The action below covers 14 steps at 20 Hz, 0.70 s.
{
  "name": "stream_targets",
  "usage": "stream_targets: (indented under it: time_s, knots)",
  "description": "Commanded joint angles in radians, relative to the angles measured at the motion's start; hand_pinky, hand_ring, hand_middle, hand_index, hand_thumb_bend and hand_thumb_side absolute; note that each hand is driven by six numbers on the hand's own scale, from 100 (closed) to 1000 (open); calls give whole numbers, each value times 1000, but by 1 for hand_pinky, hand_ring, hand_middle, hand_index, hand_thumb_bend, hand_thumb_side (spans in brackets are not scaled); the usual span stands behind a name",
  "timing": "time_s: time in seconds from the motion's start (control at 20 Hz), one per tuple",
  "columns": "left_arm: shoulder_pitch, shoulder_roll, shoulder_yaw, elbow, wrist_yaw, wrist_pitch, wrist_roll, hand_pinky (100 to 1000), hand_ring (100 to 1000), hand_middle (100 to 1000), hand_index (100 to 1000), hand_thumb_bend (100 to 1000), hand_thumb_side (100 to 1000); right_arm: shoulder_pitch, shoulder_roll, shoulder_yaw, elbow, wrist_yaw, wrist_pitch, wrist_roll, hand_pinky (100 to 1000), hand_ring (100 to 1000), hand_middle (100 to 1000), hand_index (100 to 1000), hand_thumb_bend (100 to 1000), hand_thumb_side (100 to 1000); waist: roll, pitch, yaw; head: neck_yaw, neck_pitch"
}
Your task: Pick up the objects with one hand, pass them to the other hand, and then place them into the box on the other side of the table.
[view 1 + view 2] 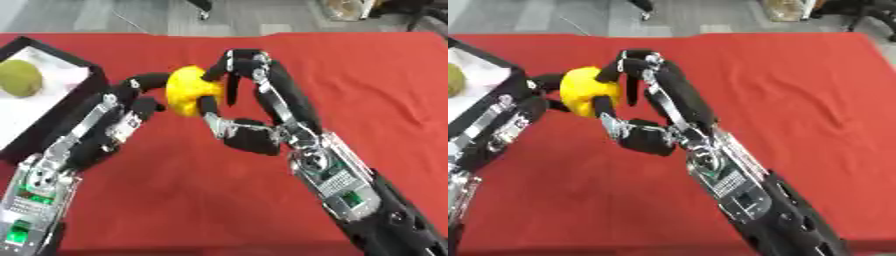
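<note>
Above the red table (367,75), both hands are at the yellow ball (191,90): the open left hand (140,102) reaches to it from its left, the right hand (249,90) grips it from its right. Releasing too early could drop it short of the box (79,95) at left.

Both arms are angled inward from the lower corners. The left hand (131,107) and right hand (254,100) are brought together, the right's fingers curled, the left's open.
</note>
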Motion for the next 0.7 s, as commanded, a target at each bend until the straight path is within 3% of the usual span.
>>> stream_targets:
  time_s: [0.05, 0.5, 0.7]
  knots:
    - [-23, 0, -15, -18, 0, -34, -35, 768, 957, 844, 945, 143, 809, -10, 3, 8, 7, -15, -3, -6, 770, 321, 484, 214, 100, 100, 3, -7, -2, -6, -2]
    - [-50, -1, -72, -32, 37, -108, -150, 803, 975, 870, 976, 158, 808, -12, 7, 30, 40, -35, -8, -9, 767, 312, 481, 213, 100, 100, -1, -5, -5, -17, -2]
    - [-56, -5, -80, -33, 76, -111, -174, 802, 973, 870, 977, 172, 793, -12, 5, 40, 48, -41, -11, -1, 766, 305, 480, 211, 100, 100, -2, -4, -5, -21, -2]
